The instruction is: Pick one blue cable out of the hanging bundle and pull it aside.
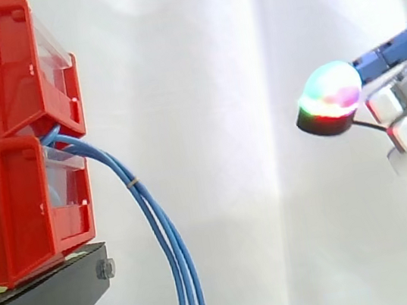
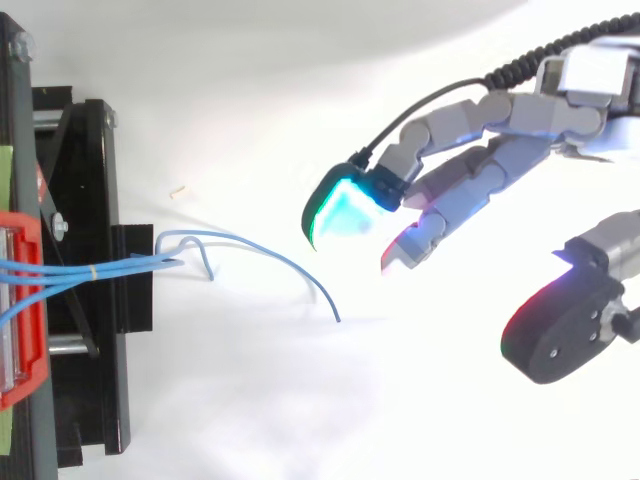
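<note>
A bundle of thin blue cables [image 1: 156,221] comes out between two stacked red bins [image 1: 18,142] and hangs down past the black stand, tied by a small band near the top. From above, the blue cables [image 2: 250,250] spread out over the white floor, with loose ends curving right. My hand [image 2: 500,165] hovers well to the right of the bundle, apart from it. Its fingers [image 1: 330,99] are stretched out and spread, glowing at the tips, with the thumb [image 2: 565,325] held wide apart. Nothing is between them.
The black stand [image 1: 49,298] carries the red bins [image 2: 22,300] at the left edge. A white curtain hangs behind. A small pale scrap [image 2: 179,190] lies on the floor near the stand.
</note>
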Controlling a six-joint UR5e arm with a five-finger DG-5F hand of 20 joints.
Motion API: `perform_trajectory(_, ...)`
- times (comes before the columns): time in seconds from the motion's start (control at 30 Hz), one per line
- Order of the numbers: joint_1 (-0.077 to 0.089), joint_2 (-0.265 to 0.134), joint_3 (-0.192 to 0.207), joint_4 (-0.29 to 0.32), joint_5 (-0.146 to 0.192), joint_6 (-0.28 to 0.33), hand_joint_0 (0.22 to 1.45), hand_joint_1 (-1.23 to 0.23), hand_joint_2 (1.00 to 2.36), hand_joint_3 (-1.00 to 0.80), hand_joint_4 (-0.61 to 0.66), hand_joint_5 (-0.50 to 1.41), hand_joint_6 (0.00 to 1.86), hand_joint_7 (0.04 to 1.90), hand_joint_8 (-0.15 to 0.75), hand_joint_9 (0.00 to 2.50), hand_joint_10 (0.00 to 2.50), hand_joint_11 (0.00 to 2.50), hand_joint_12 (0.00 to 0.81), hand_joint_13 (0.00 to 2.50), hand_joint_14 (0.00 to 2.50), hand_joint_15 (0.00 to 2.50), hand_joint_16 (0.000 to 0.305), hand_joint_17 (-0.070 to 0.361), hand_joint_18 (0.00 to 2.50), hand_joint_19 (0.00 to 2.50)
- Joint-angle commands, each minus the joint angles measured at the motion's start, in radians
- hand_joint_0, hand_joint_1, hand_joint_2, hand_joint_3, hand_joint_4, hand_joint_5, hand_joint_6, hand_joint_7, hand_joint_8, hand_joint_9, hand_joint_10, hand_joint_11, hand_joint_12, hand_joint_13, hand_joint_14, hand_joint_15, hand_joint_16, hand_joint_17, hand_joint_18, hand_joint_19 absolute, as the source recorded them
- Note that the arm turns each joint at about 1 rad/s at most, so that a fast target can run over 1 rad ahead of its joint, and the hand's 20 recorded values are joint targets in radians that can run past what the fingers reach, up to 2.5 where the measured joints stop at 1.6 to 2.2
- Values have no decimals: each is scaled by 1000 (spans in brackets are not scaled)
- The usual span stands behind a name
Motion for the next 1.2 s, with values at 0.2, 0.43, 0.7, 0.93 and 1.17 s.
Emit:
perform_trajectory(0.2,-19,1,76,-85,-34,6,482,-627,1000,-488,197,-186,501,653,253,891,7,193,298,833,13,322,51,116,582,257)
perform_trajectory(0.43,-23,-1,79,-100,-39,4,485,-627,1001,-484,197,-183,501,656,257,899,7,196,296,834,13,326,52,116,587,268)
perform_trajectory(0.7,-17,1,78,-98,-39,-20,488,-628,1001,-483,204,-181,501,661,254,902,8,214,295,842,14,338,51,116,598,280)
perform_trajectory(0.93,-14,1,79,-95,-34,-31,491,-629,1001,-480,209,-177,501,667,260,924,8,225,293,855,14,352,51,116,604,291)
perform_trajectory(1.17,-13,1,120,-108,-61,-25,494,-630,1001,-477,215,-173,501,675,259,942,8,239,292,874,15,360,52,116,617,315)
